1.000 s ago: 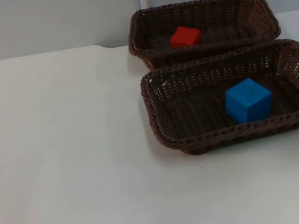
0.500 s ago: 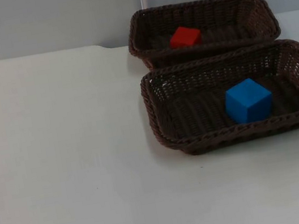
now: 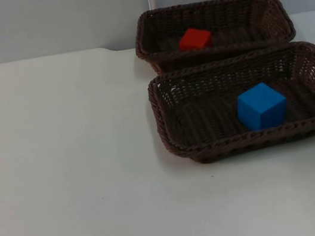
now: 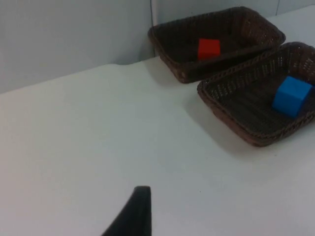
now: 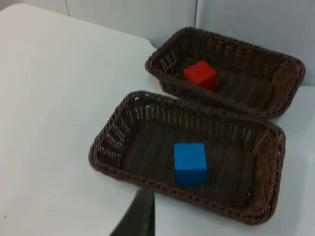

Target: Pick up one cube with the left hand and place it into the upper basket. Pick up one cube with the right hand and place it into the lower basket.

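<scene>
A red cube (image 3: 194, 38) lies inside the upper brown wicker basket (image 3: 211, 5) by the partition wall. A blue cube (image 3: 261, 105) lies inside the lower wicker basket (image 3: 158, 115), which touches the upper one. From the left wrist, my left gripper (image 4: 135, 211) is held high over the bare table, far from both baskets, and sees the red cube (image 4: 208, 48) and blue cube (image 4: 292, 96). From the right wrist, my right gripper (image 5: 140, 216) is held high, back in front of the lower basket, apart from the blue cube (image 5: 190, 163) and red cube (image 5: 200, 74).
White table top (image 3: 69, 169) spreads wide to the left and front of the baskets. The grey partition wall (image 3: 56, 20) closes the far side just behind the upper basket.
One second ago dark arm parts stood at the top view's left edge and upper right corner; both have since drawn out of it. Cubes and baskets have not moved.
</scene>
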Action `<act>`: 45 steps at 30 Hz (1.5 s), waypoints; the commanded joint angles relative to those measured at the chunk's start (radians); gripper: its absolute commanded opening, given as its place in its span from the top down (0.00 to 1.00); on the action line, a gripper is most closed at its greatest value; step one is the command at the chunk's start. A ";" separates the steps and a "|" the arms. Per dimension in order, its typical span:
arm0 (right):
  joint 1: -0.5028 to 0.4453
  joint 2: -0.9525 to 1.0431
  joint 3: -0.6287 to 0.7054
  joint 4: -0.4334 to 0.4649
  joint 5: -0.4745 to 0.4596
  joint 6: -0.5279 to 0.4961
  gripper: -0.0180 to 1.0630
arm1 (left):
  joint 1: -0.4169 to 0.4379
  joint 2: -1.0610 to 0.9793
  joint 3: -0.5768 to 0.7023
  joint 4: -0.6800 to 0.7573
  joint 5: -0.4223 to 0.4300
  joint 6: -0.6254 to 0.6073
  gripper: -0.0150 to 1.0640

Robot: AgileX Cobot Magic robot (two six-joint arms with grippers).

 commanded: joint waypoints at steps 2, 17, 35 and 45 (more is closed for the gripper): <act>-0.002 -0.062 0.018 -0.005 0.043 -0.009 0.15 | -0.001 -0.058 0.018 -0.013 0.036 0.000 0.01; -0.002 -0.323 0.038 -0.005 0.226 -0.009 0.15 | -0.001 -0.143 0.066 -0.013 0.085 -0.018 0.01; -0.002 -0.573 0.038 -0.005 0.416 0.006 0.15 | -0.001 -0.143 0.095 -0.004 0.148 -0.043 0.01; -0.002 -0.573 0.147 -0.005 0.448 0.034 0.15 | -0.001 -0.143 0.095 -0.004 0.148 -0.043 0.01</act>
